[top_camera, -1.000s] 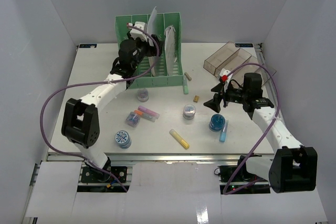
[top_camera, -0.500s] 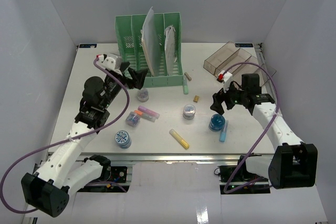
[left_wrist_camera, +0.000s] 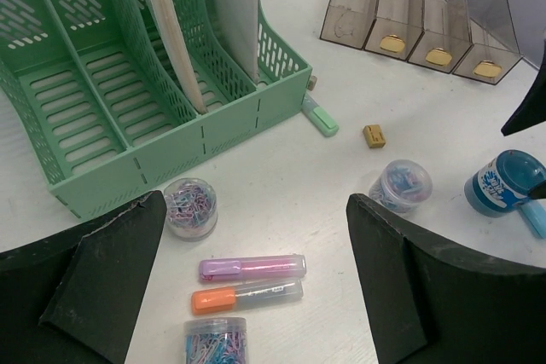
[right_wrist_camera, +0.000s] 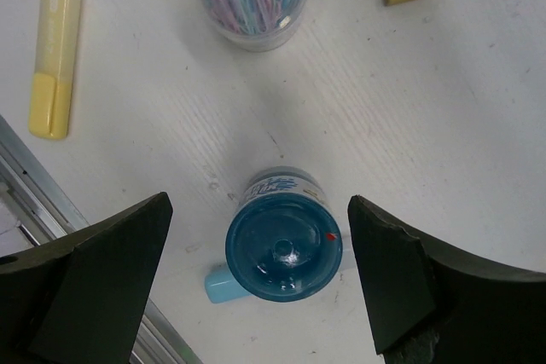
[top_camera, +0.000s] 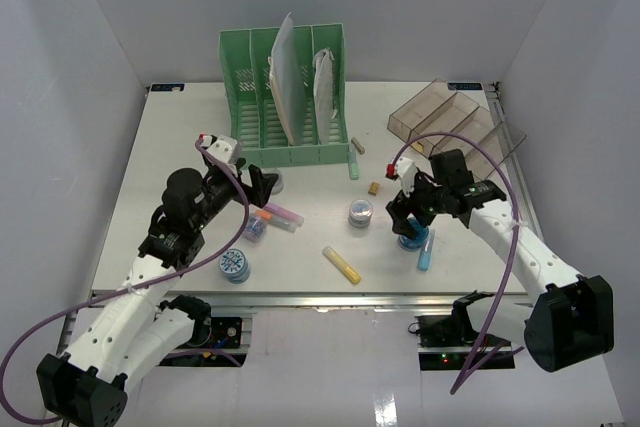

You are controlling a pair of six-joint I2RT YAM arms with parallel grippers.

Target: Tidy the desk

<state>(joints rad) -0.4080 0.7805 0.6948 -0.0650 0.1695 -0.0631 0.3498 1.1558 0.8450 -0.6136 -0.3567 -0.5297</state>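
The white desk (top_camera: 180, 147) holds scattered items. My left gripper (top_camera: 262, 187) is open and empty, hovering above a purple highlighter (left_wrist_camera: 252, 268) and an orange highlighter (left_wrist_camera: 247, 296) that lie side by side. A jar of paper clips (left_wrist_camera: 189, 208) stands by its left finger. My right gripper (top_camera: 405, 217) is open and empty, straight above a blue-lidded jar (right_wrist_camera: 283, 245), with a finger on each side of it and apart from it. A light blue highlighter (right_wrist_camera: 223, 283) lies beside that jar.
A green file rack (top_camera: 285, 97) with papers stands at the back. A clear brown compartment tray (top_camera: 450, 112) is back right. Also on the desk are two more clip jars (top_camera: 360, 212) (top_camera: 254, 228), a blue jar (top_camera: 233, 265), a yellow highlighter (top_camera: 342, 265), an eraser (top_camera: 375, 187) and a green highlighter (top_camera: 354, 160).
My left arm has drawn back from the file rack toward the front, over the highlighters. My right gripper has moved toward the front and down over the blue-lidded jar.
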